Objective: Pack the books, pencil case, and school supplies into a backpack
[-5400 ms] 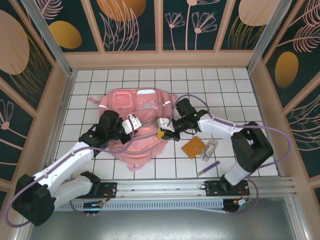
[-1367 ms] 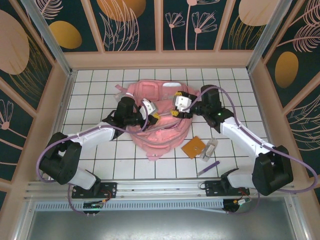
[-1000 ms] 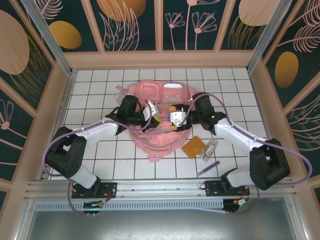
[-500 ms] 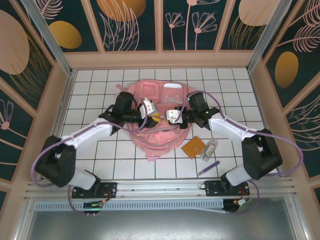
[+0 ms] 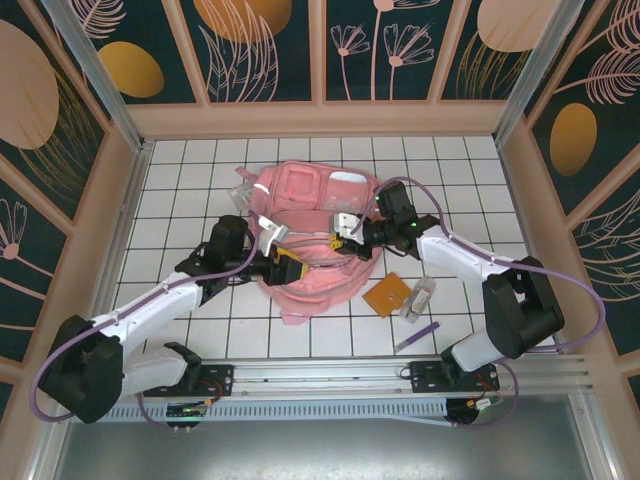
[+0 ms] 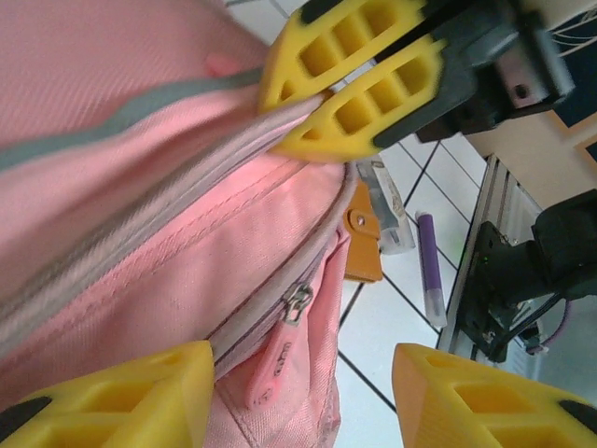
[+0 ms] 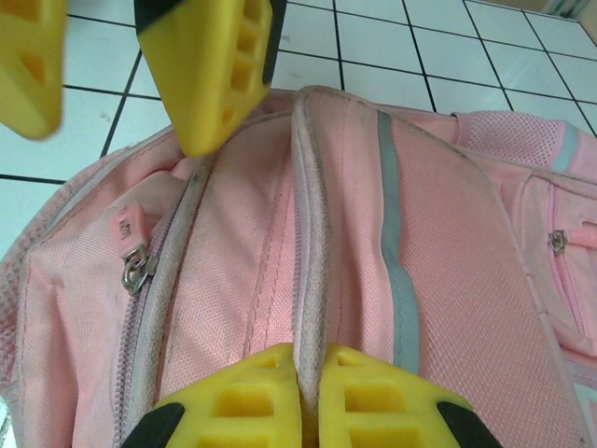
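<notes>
The right end effector (image 7: pixel 308 362) is pressed together on a raised zipper seam of the large soft pink fabric backpack (image 7: pixel 466 280). The ridge of cloth is pinched between its two yellow pads (image 7: pixel 242 397). A grey reflective strip (image 7: pixel 396 261) runs along the fabric just to one side of that seam.

In the left wrist view the same pinch sits ahead of and above the left end effector (image 6: pixel 300 366), where the right end effector (image 6: pixel 280 121) closes on the pale zipper band. The left end effector is spread wide and holds nothing. Its yellow fingers (image 6: pixel 112 392) stand apart over the lower edge of the backpack (image 6: pixel 140 233). A small metal zipper pull (image 6: pixel 297 304) hangs just ahead of the gap between them. Whether either finger touches the cloth cannot be told.

From above, the backpack (image 5: pixel 305 190) lies on the white tiled counter (image 5: pixel 190 170) between the two arms. The left end effector (image 5: pixel 283 263) is at its near left side and the right end effector (image 5: pixel 343 230) at its right side.

To the right of the right end effector, and nearer the arm bases, a flat orange square booklet (image 5: pixel 388 296) rests on the counter. A long narrow clear-whitish pencil case (image 5: pixel 420 298) lies just beside it. A thin short purple pen-like stick (image 5: pixel 417 336) lies nearer the bases, apart from both.
</notes>
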Tool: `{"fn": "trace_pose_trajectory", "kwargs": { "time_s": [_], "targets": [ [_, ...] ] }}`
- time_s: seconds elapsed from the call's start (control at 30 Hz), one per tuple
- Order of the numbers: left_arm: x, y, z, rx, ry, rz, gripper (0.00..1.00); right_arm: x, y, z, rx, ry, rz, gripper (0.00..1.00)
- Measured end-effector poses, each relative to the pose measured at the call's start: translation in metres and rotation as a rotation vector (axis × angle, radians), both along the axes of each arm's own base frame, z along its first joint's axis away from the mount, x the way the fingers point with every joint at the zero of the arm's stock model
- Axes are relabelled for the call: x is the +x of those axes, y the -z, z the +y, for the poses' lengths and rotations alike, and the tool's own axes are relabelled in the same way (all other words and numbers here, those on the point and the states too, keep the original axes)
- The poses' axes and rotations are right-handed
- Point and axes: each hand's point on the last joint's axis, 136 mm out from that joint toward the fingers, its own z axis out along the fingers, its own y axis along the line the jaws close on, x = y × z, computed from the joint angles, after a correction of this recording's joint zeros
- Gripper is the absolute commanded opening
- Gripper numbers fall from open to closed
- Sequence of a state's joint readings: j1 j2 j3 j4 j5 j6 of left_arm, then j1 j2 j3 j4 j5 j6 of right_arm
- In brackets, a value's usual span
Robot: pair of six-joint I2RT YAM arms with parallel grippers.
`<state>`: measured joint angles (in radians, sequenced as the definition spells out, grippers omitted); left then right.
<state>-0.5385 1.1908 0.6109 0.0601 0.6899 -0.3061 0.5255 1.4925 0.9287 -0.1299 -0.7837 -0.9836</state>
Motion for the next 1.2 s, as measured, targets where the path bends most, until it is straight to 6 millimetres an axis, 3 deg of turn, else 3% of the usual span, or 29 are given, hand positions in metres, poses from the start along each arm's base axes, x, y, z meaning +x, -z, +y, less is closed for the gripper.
{"fn": "trace_pose_trajectory", "kwargs": {
  "time_s": [0.3,0.6,0.7,1.0,1.2],
  "targets": [
    [-0.001,0.035,-0.004,0.037,0.007,0.148,0.44,-0.002,0.006,0.002,-0.006,-0.018,0.046,0.00],
    [-0.018,0.033,0.001,0.035,0.031,0.177,0.45,0.002,0.002,0.005,-0.010,-0.019,0.052,0.00],
    [-0.023,0.041,0.005,0.045,0.027,0.195,0.45,0.003,-0.001,0.006,-0.008,-0.023,0.043,0.00],
    [-0.013,0.067,0.000,0.093,-0.003,0.294,0.51,-0.002,0.005,0.009,-0.029,-0.045,0.045,0.00],
    [-0.009,0.065,-0.004,0.083,-0.008,0.309,0.54,-0.001,0.005,0.009,-0.033,-0.047,0.036,0.00]
  ]
}}
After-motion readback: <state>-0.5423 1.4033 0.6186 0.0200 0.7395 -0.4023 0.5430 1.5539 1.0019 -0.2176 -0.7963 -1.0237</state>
